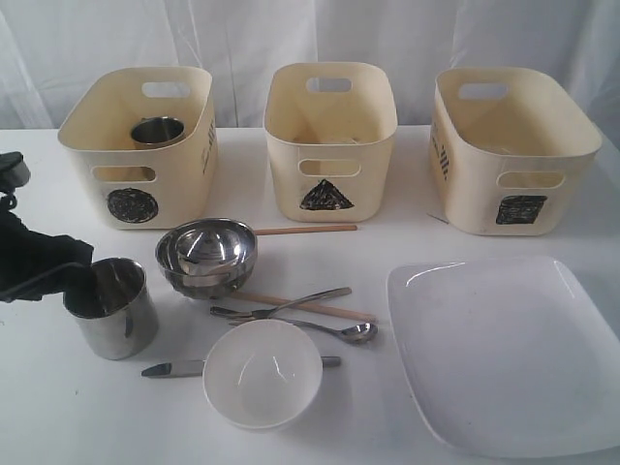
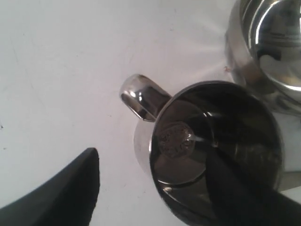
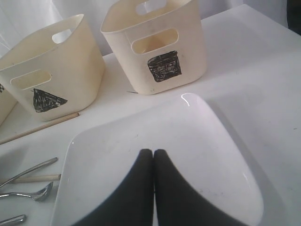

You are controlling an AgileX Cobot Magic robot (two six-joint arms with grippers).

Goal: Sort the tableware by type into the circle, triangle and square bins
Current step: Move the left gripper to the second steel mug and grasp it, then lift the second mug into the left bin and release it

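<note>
Near the left edge of the table [image 1: 58,417], the left gripper [image 2: 150,162] stands wide open astride the rim of the steel mug [image 1: 114,310], one finger inside. Nested steel bowls [image 1: 205,254] sit just beside it, with the knife [image 1: 172,369] and white bowl [image 1: 262,373] near. The right gripper [image 3: 154,155], closed, hangs over the plate [image 3: 202,141].

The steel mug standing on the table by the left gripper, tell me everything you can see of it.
The steel mug is polished, cylindrical and upright on the white table, empty, with a looped handle. It stands just beside the nested steel bowls. The open left gripper straddles its rim, one finger inside.
</note>
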